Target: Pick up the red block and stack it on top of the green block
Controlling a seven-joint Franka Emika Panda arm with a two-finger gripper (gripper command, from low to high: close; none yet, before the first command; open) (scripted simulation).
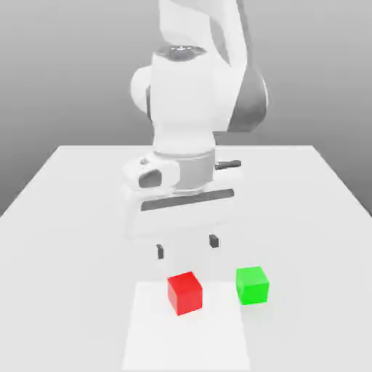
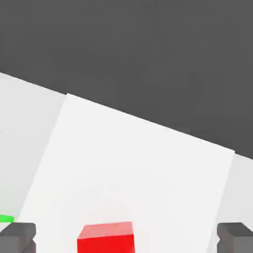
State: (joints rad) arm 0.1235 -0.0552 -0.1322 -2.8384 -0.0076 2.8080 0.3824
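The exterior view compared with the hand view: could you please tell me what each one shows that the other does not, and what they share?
Exterior view alone: the arm's white body above the white table, and the whole green block standing apart from the red block, on the exterior view's right of it.

Hand view alone: the dark ground beyond the table's far edge.

Both: the red block below the fingertips of the open gripper, the green block and the table.

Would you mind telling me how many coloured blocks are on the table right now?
2. The red block sits below the open gripper; the green block lies apart from it, toward the exterior view's right. Nothing appears hidden.
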